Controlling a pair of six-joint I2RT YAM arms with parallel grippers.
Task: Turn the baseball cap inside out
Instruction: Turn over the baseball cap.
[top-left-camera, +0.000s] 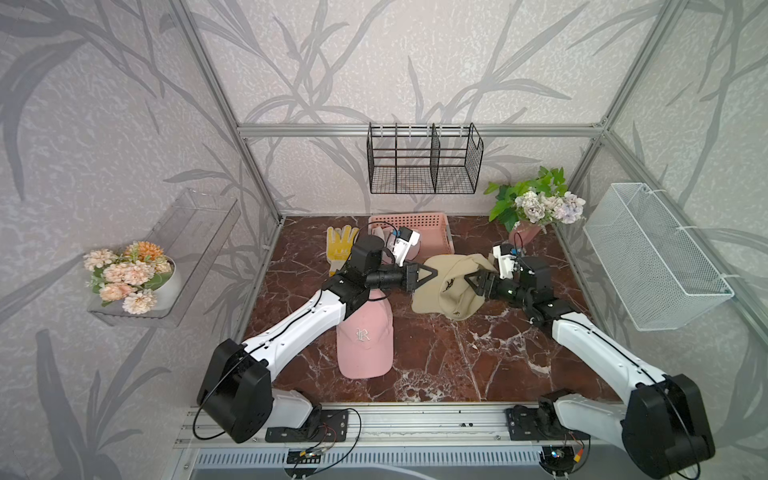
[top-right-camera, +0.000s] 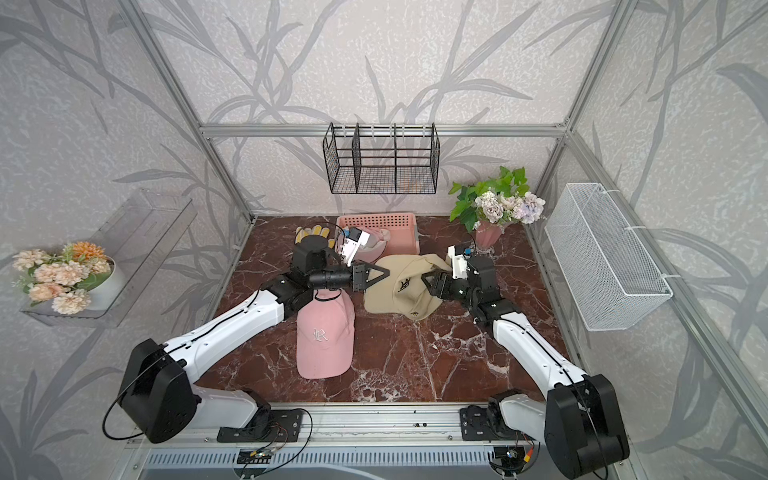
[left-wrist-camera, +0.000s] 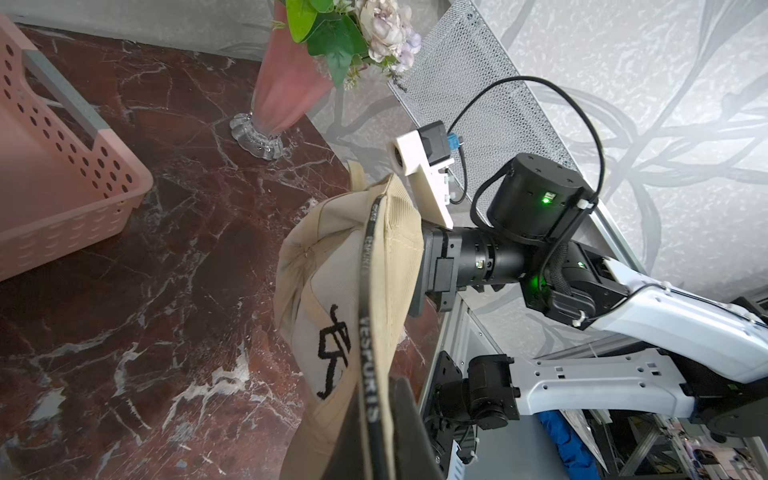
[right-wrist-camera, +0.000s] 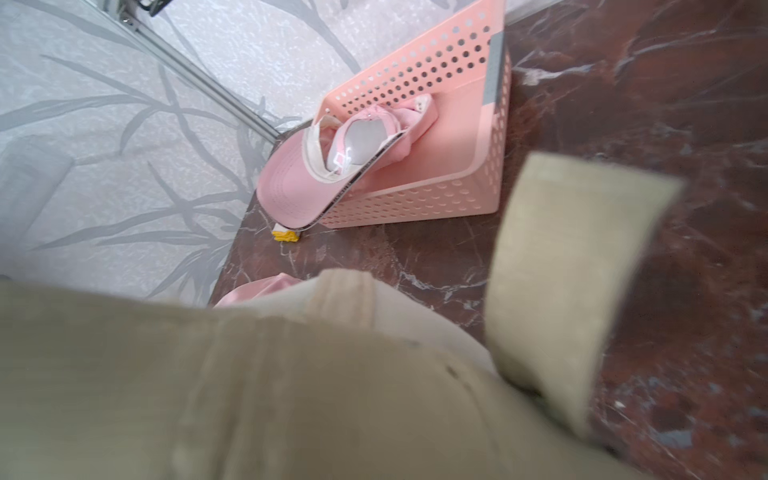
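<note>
Top views catch a beige corduroy baseball cap (top-left-camera: 436, 301) (top-right-camera: 384, 301) held crumpled in the air above the red-brown, white-veined marble table (top-left-camera: 457, 357), just in front of the pink perforated plastic basket (top-left-camera: 415, 219) (top-right-camera: 382, 217) and off its right corner, stretched between two black grippers. The left gripper (top-left-camera: 433, 272) (top-right-camera: 386, 273), reaching in from the basket's left front, has its triangular jaws pressed together on the cap's rim. The left wrist view shows that rim's black woven sweatband with pale lettering, the ribbed cloth of the cap (left-wrist-camera: 332, 291) and a black embroidered mark on the crown, partly pushed inward. The right gripper (top-left-camera: 478, 277) (top-right-camera: 432, 276) sits at the cap's far side from the left one, jaws standing apart among raised folds; whether they pinch any cloth cannot be told. From the right wrist view the cap (right-wrist-camera: 291, 395) is a blurred beige mass, its strap sticking up, with the basket (right-wrist-camera: 415, 199) behind it. A second, pink cap (right-wrist-camera: 299, 183) (top-right-camera: 376, 245) hangs half over the basket's left front edge, pale lining upward. A smooth pink cotton cap (top-left-camera: 365, 340) (top-right-camera: 324, 336) with white embroidery lies crown up well in front of the basket. A yellow and white work glove (top-left-camera: 338, 245) lies flat just left of the basket, and a ribbed pink vase (top-left-camera: 528, 237) (left-wrist-camera: 282, 91) of pale flowers stands to its right.
</note>
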